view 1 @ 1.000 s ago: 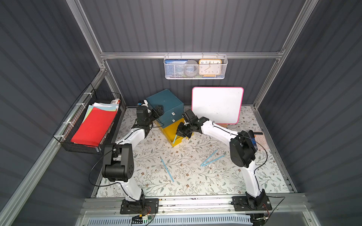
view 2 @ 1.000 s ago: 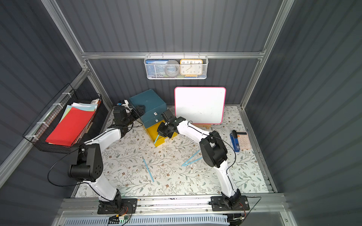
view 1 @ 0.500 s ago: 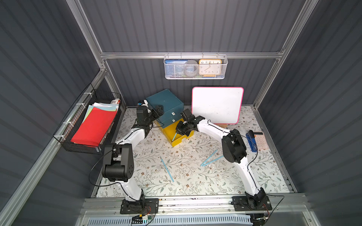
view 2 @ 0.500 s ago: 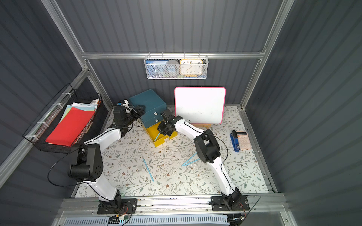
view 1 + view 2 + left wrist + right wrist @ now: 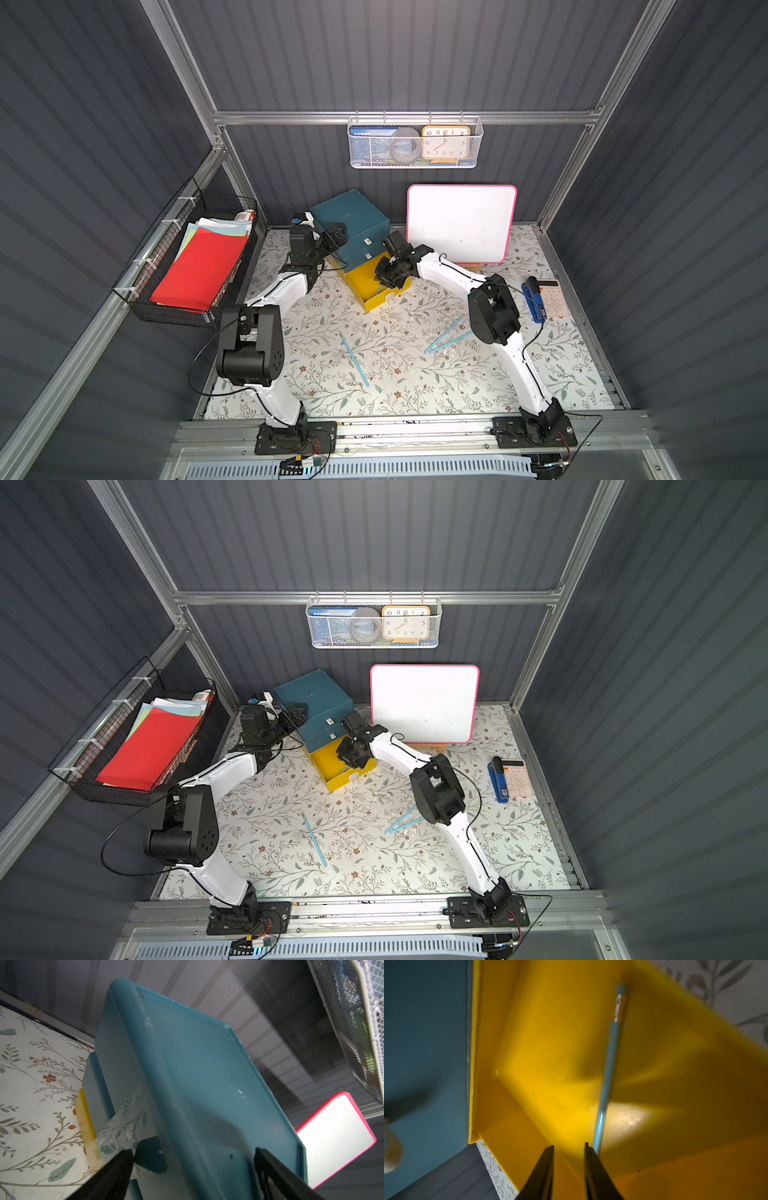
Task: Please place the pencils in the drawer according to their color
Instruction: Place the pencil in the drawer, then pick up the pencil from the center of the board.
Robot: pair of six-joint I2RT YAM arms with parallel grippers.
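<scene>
Floral tabletop point(image 5: 399, 386), blue pencils point(image 5: 354, 360), teal cabinet point(image 5: 349, 216), whiteboard point(image 5: 461, 222), calculator point(image 5: 552, 298)

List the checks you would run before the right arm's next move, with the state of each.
1. Right end effector empty: ok. Its jaws stand apart with nothing between them.
2. Light blue pencil inside the yellow drawer: ok, though it lies close beside the end effector.
3. Pencil colour suits this drawer: cannot tell.
4. Table free of pencils: not ok. A lone pencil and a pencil pair, all light blue, lie on it.
5. Left end effector steadying the teal cabinet: cannot tell. It straddles a top edge, but contact is unclear.
</scene>
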